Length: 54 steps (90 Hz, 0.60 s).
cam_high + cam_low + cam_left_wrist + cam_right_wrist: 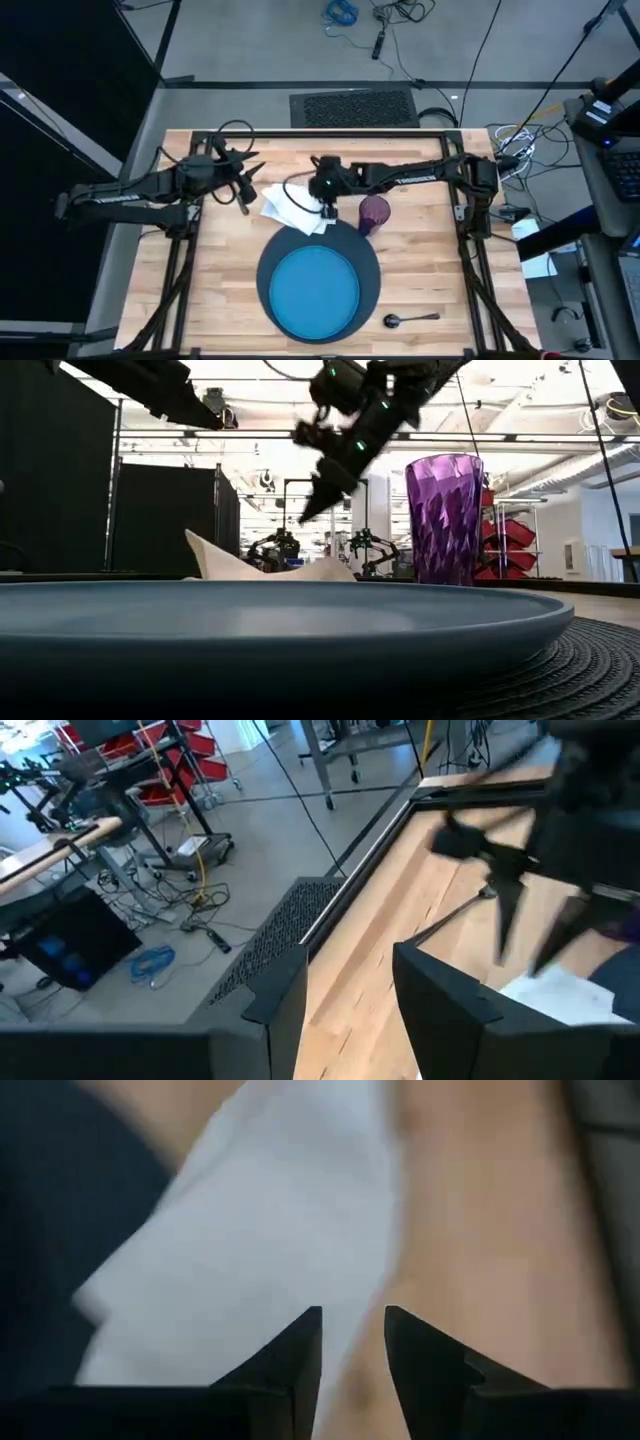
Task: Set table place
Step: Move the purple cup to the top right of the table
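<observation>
Fingers [305,1342] of the right gripper [352,1320] are standing slightly apart with a narrow gap between their tips, gripping nothing, and are hanging just above the white napkin [292,208]; in the low view the same gripper [318,500] is pointing down at a slant, its tips clear of the cloth [262,566]. That napkin is lying crumpled on the tabletop [420,250] at the far left edge of the dark charger [372,262], one corner overlapping its rim. On the charger the bright blue plate [317,291] is sitting centred, toward the near side of the tabletop. A purple cup [373,214] is standing upright just right of the right gripper [327,207], at the charger's far right edge; in the low view it is rising behind the plate's rim [300,622]. One dark spoon [410,319] is lying on the planks just beside the charger's near right edge, bowl toward the charger. The left gripper [247,183] is waiting over the far left part of the tabletop, left of the napkin, and its fingers [275,1010] are spread well apart, holding nothing. From its wrist view the right arm's fingers [508,910] are showing farther off, above the napkin [555,992].
</observation>
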### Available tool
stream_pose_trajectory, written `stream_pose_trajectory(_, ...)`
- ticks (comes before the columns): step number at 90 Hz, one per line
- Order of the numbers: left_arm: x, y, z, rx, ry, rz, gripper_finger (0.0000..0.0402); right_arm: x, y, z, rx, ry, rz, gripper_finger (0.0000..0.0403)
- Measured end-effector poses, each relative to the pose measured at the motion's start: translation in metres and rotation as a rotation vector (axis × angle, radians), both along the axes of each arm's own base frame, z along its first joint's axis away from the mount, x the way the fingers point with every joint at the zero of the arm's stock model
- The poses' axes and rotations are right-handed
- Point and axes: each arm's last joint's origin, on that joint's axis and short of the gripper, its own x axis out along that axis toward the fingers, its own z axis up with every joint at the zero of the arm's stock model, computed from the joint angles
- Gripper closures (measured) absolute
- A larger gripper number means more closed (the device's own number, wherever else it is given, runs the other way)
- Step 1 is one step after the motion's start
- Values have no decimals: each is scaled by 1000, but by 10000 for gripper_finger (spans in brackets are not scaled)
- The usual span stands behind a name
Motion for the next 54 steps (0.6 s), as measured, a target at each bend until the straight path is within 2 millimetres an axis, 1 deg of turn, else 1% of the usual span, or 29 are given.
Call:
stream_pose_trajectory(7,3,1,-1,-1,4,-2,267,5,-5,27,22,-30,-41,309)
stream_pose_trajectory(16,5,1,-3,-4,20,-3,267,-1,-5,67,37,62,-92,309)
stream_pose_trajectory(21,6,1,-4,-5,27,-2,267,-9,-4,91,26,120,-129,309)
stream_pose_trajectory(25,7,1,-5,-6,33,-3,267,-20,-3,110,33,181,-148,309)
stream_pose_trajectory(32,7,1,-6,-11,41,-13,267,-41,-1,134,84,291,-182,309)
stream_pose_trajectory(37,7,0,-7,-19,45,-37,267,-56,0,144,128,374,-226,309)
stream_pose_trajectory(44,7,0,-7,-27,49,-60,267,-73,0,151,192,450,-305,309)
stream_pose_trajectory(49,7,0,-7,-30,48,-70,267,-77,-1,153,214,443,-347,309)
stream_pose_trajectory(54,8,-1,-7,-33,46,-80,267,-82,-2,153,252,437,-347,309)
